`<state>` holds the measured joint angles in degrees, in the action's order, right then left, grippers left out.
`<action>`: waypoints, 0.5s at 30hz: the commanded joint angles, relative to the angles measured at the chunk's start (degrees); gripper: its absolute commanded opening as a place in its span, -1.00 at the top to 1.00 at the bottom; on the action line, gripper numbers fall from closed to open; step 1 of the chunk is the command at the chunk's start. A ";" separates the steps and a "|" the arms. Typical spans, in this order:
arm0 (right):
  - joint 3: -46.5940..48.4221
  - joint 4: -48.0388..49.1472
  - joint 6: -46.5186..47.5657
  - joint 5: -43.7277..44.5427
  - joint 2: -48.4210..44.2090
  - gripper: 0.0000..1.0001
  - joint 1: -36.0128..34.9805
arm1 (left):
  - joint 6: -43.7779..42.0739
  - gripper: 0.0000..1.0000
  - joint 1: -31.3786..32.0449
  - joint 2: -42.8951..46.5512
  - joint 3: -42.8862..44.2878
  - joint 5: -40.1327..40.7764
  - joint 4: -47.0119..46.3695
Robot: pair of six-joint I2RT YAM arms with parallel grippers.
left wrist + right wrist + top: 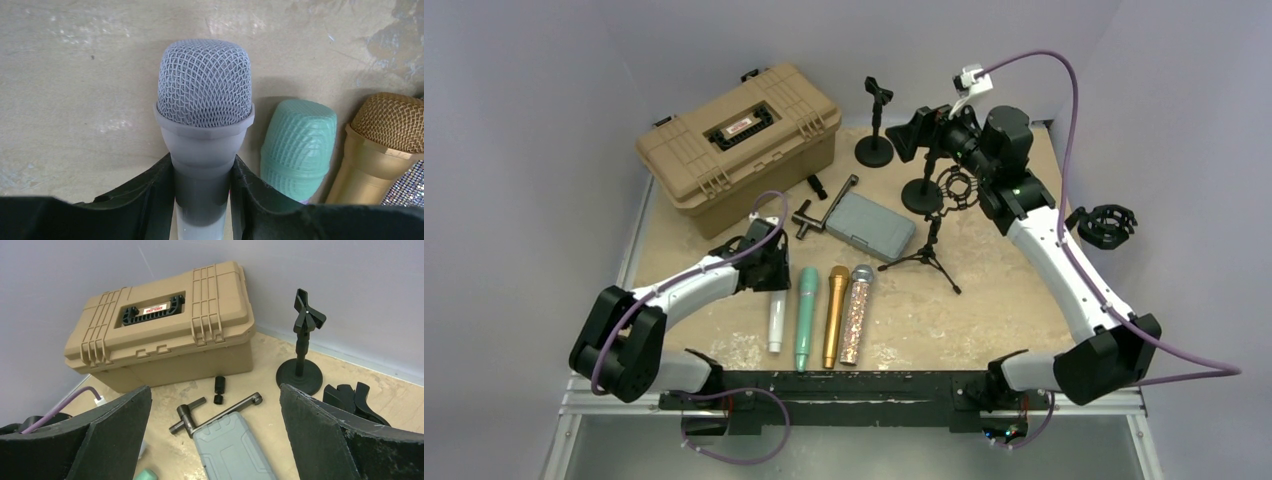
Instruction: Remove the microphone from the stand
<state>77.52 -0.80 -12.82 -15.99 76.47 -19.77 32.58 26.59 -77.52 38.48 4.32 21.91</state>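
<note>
Down at the near left, and gripping hard: left claw (769, 262) clenched on the neck of the white microphone (205, 82), just under the grey mesh head. Lying lengthwise along the bench (984, 310), by the look of the overhead view, though resting on it or held a shade above, cannot tell. First in a row, just beside the teal microphone (807, 315), then the gold microphone (835, 315) and the glitter microphone (856, 312). Nowhere near a clip, then (no stand touching it at all).

Over to the far right: right claw (215, 390) spread wide, grasping nothing, hanging above the back of the bench close to the stands.

Checking those one by one: round-base stand (300, 355) with a bare clip on top; a second stand (924, 195), partly hidden from above, with nothing resembling a microphone in it; tripod stand (929, 250) bare too, well apart from the row.

Judging from all that: removal done, or as good as done, with the white microphone already in line with its neighbours. Left to do, at most: loosen the left claw and lift clear. Worth watching for a roll into the teal microphone on release, with round bodies lying so close side by side.
</note>
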 commanded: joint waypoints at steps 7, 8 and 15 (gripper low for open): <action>-3.44 1.37 0.42 2.62 -5.76 -0.96 -0.03 | 3.66 0.54 3.89 0.12 -0.20 0.87 -3.25; -3.48 1.07 0.37 2.75 -6.18 -0.96 -0.03 | 3.64 0.50 3.94 0.47 -0.29 1.03 -3.06; -3.52 -2.01 0.87 4.12 -8.54 -0.96 -0.07 | 3.46 0.16 3.94 2.19 -1.56 1.95 -4.30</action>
<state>74.22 -2.09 -12.58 -13.74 70.35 -19.77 35.38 30.39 -77.23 37.71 5.19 20.36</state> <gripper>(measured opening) 0.980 0.390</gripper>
